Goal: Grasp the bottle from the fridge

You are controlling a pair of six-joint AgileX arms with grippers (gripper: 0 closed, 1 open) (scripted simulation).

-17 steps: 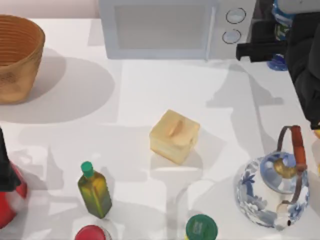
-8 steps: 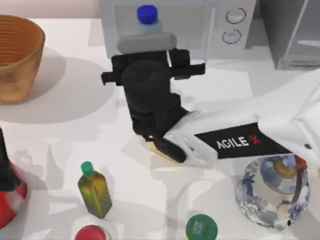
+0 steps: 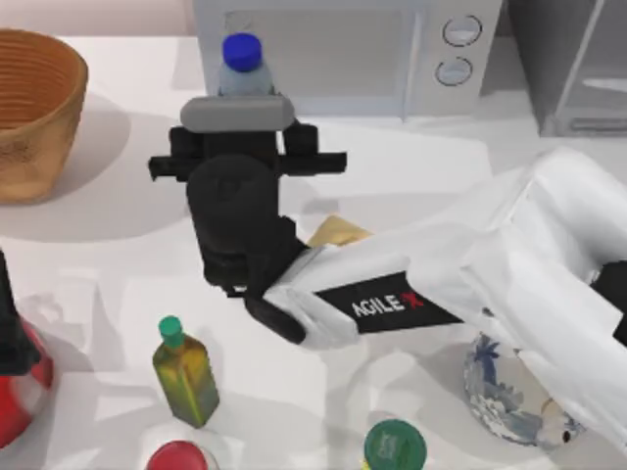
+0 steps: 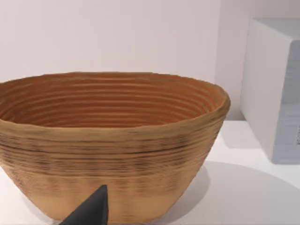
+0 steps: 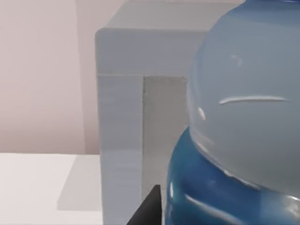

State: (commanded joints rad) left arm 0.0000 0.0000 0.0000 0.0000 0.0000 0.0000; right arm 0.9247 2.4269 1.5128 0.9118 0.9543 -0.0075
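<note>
Blue-capped bottle [image 3: 241, 65] in right gripper [image 3: 238, 103]; microwave [image 3: 343, 54] behind.

The right arm reaches across from the right side, its gripper [image 3: 238, 103] clamped around the bottle [image 3: 242, 65].

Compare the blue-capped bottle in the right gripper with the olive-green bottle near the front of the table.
The bottle has a round bright-blue cap and pale bluish body; the olive-green bottle has a green cap and dark olive body. The bottle is carried by the right gripper before the microwave; the olive-green bottle stands free. Both are upright.
</note>
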